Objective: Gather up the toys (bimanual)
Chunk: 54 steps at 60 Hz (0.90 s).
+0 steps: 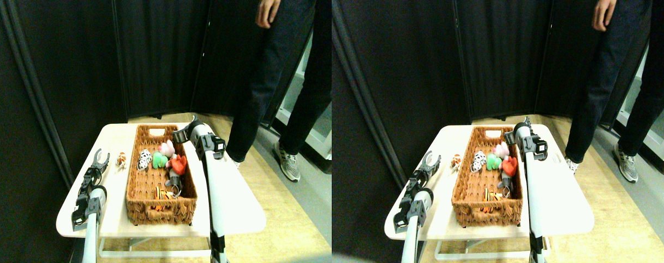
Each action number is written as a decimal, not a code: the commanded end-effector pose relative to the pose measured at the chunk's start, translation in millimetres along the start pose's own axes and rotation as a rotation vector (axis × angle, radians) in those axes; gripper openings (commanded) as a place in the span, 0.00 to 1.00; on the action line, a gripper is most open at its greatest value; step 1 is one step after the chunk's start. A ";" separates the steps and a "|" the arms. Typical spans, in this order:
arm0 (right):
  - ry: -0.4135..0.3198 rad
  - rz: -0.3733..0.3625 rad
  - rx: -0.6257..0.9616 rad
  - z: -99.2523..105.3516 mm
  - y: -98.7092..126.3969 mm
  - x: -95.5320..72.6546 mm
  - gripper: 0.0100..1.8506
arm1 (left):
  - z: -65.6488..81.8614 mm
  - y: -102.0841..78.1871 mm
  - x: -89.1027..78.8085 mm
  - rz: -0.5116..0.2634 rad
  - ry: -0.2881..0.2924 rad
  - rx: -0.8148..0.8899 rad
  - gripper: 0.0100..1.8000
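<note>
My left gripper (100,159) hovers over the left part of the white table (238,211), its two dark jaws spread apart in a clear fork with nothing between them. Just beyond its tips, between it and the basket, a small orange-and-white plush toy (121,160) lies on the bare tabletop, apart from my jaws and outside the basket wall. The long brown woven basket (160,211) stands lengthwise on the table between my two arms. Inside it, toward the far half, I see the black-and-white spotted toy (144,159), with the green toy (159,160) just beside it, the pink toy (166,148) behind that, the red heart (178,164) against the right side, and the grey toy (175,176) just below the heart. Nearer to me, an orange-striped toy (162,193) lies on the basket floor by the front wall. My right arm reaches up along the basket's right wall, and my right gripper (185,131) sits at the far right corner of the basket, above its rim; I cannot tell how its jaws stand, they are too small and dark against the backdrop. A person (279,82) in dark trousers stands beyond the table on the right.
</note>
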<state>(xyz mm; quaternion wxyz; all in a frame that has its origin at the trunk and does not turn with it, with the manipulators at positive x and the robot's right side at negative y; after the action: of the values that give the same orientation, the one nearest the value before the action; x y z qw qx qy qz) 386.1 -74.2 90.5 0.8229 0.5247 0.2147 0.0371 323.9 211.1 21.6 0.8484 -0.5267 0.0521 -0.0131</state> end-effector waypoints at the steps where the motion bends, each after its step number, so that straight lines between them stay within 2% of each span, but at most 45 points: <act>1: -0.026 0.049 0.007 4.8 6.3 -2.7 0.51 | -0.2 -5.8 4.3 -0.028 -0.021 0.016 0.11; 9: -0.058 0.067 0.014 6.5 6.2 -3.5 0.45 | -1.2 -6.4 4.3 -0.028 -0.025 0.015 0.12; 14: -0.115 0.086 0.034 8.4 3.8 -6.5 0.38 | -1.6 -8.6 3.0 -0.027 -0.023 0.020 0.12; 29: -0.210 0.162 0.131 25.8 -14.2 -18.1 0.19 | -9.0 -23.5 13.4 -0.031 0.042 0.001 0.20; 34: -0.226 0.164 0.144 31.7 -19.7 -22.1 0.21 | -12.0 -27.7 18.1 -0.030 0.077 -0.024 0.24; 39: -0.241 0.161 0.130 36.5 -24.4 -25.1 0.20 | -15.2 -33.0 21.5 -0.034 0.081 -0.023 0.27; 41: -0.255 0.151 0.138 39.6 -28.2 -26.7 0.20 | -17.0 -37.1 24.7 -0.040 0.102 -0.027 0.29; 48: -0.286 0.140 0.148 42.1 -34.7 -28.3 0.17 | -20.9 -42.7 33.4 -0.046 0.133 -0.027 0.29; 54: -0.279 0.142 0.144 43.4 -38.7 -29.0 0.17 | -26.5 -42.5 38.2 -0.040 0.134 -0.039 0.30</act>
<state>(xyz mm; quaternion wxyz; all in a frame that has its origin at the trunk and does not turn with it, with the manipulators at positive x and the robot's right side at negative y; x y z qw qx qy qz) 369.3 -134.6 78.3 0.8006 0.5942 0.0778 -0.0022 356.1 171.3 45.8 0.8346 -0.5390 0.0997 -0.0548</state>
